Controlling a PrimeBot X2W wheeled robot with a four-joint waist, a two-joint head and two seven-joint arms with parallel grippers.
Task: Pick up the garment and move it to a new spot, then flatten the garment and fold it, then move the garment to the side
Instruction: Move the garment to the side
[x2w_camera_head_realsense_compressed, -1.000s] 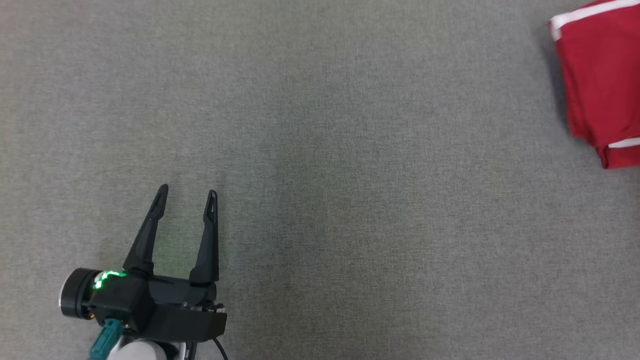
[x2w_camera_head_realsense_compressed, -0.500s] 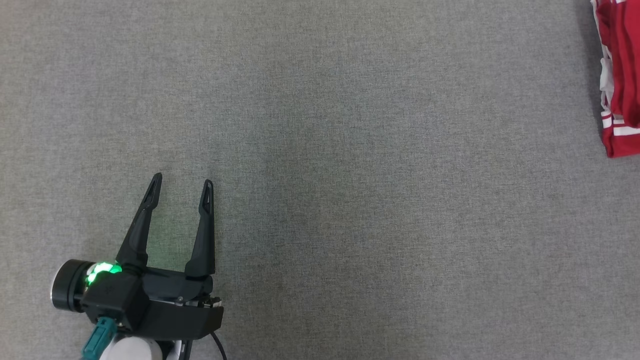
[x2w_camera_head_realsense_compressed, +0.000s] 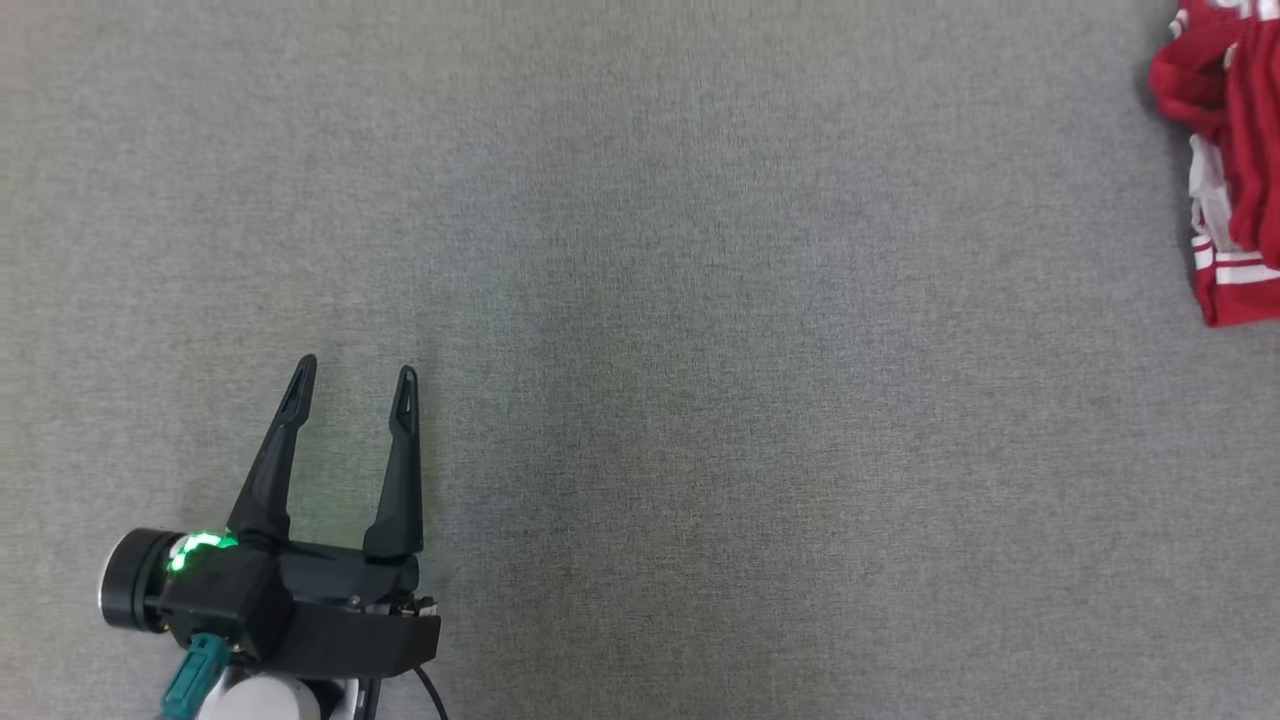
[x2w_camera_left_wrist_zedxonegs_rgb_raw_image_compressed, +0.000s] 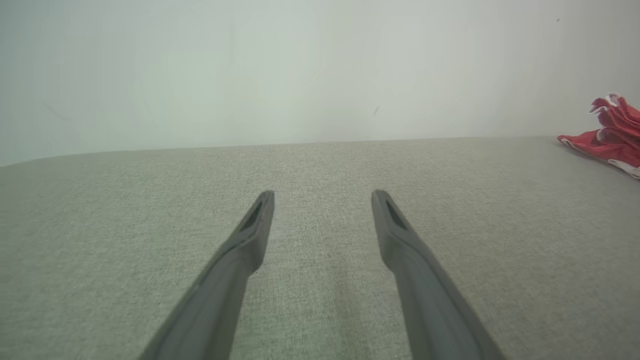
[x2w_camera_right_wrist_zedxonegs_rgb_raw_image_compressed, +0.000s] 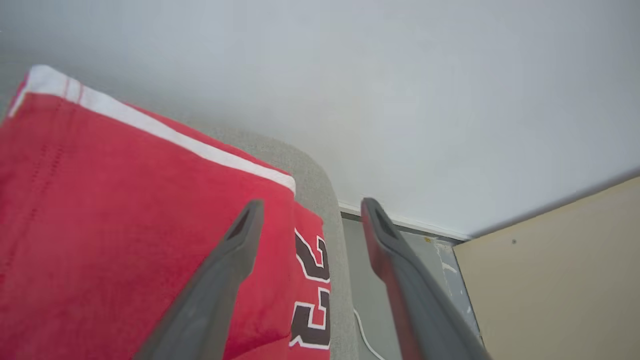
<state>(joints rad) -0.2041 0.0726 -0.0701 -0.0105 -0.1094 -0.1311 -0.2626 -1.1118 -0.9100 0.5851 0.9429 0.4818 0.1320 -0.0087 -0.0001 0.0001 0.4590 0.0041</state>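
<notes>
Right gripper (x2w_camera_right_wrist_zedxonegs_rgb_raw_image_compressed: 310, 204) has opened, garment (x2w_camera_right_wrist_zedxonegs_rgb_raw_image_compressed: 125, 225) now crumpled.

Crumpled red white-trimmed garment (x2w_camera_head_realsense_compressed: 1255, 170), far right

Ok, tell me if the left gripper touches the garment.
Apart. In the head view the left gripper is lower left, the garment far right, grey surface between.

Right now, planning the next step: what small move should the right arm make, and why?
Probably lift the right gripper off the red garment: its jaws stand open, gripping nothing, and the garment lies by the right edge of the grey surface, seemingly set aside.
</notes>
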